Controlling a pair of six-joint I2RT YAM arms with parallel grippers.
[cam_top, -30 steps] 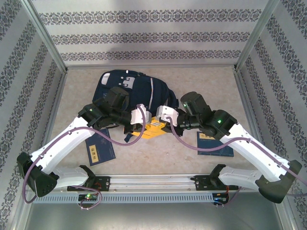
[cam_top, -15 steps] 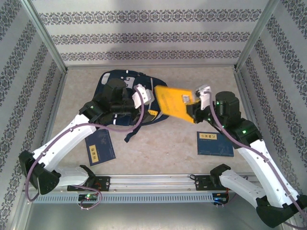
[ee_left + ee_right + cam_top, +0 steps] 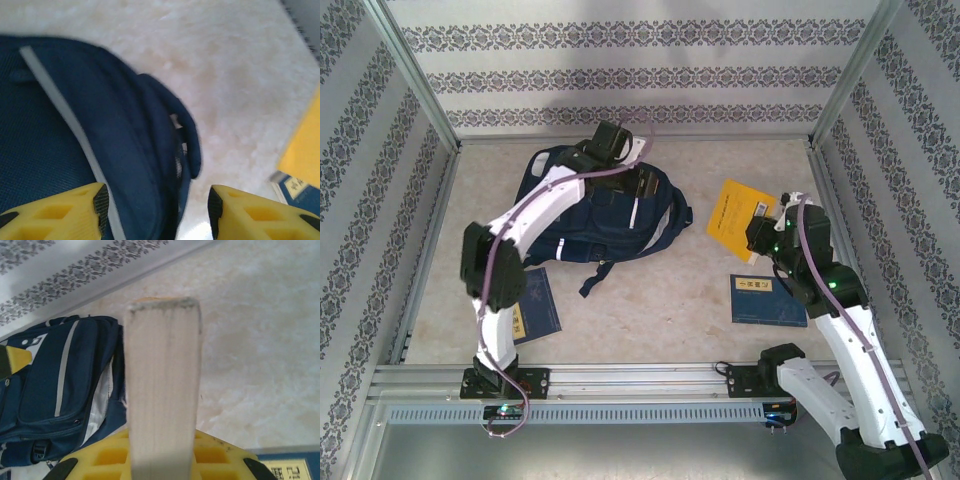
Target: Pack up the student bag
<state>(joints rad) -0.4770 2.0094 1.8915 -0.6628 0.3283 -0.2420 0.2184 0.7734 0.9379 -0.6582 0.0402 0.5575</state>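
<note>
Navy fabric student bag (image 3: 620,218), grey-striped, left hand (image 3: 156,197) apart above it, right hand (image 3: 162,452) clamped on yellow book (image 3: 735,215).

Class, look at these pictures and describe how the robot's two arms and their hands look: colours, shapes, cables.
The left arm and right arm have smooth white shells with bulky black joints. A purple cable trails along each. A small green light glows on the right arm. The left hand and right hand have yellow fingers with moulded cut-outs.
</note>
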